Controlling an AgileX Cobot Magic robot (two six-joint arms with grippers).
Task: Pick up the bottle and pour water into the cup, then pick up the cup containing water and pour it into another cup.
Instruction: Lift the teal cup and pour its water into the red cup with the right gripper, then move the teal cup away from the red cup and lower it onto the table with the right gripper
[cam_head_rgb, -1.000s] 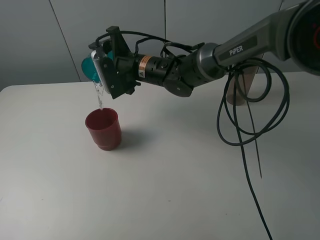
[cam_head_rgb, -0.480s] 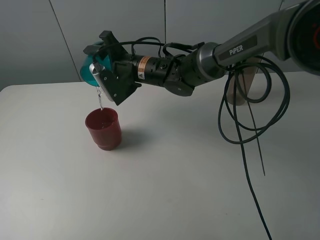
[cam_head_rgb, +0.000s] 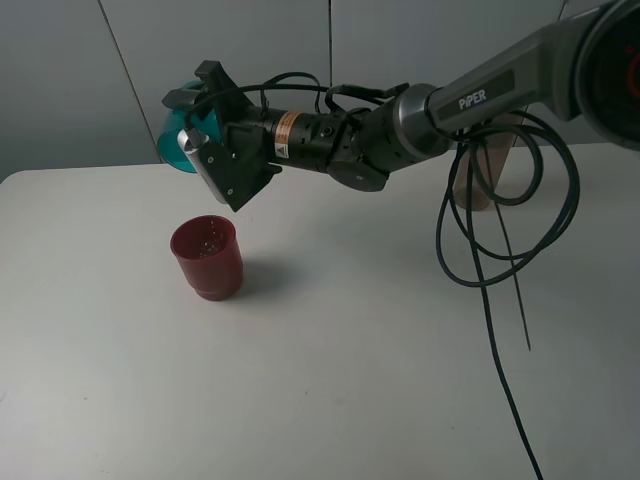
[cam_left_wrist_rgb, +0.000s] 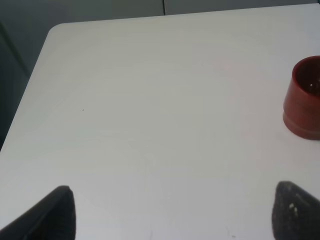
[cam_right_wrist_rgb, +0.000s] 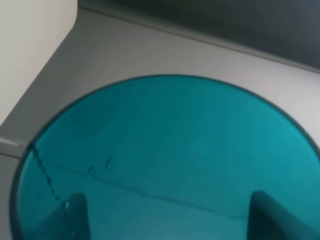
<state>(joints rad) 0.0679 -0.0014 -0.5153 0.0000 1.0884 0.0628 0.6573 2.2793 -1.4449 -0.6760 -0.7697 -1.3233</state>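
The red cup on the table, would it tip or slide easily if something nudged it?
The red cup looks squat and wide with a stepped base, so tipping seems unlikely. It appears to hold a little liquid, adding slight weight. On the smooth table it would probably slide.

The cup (cam_head_rgb: 180, 140) is held tipped in the right claw (cam_head_rgb: 205, 135), above and just behind the other cup (cam_head_rgb: 207, 257), which stands on the bench (cam_head_rgb: 330, 380), left of the middle.

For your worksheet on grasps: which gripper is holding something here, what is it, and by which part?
The right gripper holds the teal cup by its side wall, tipped over above the red cup. The left gripper holds nothing.
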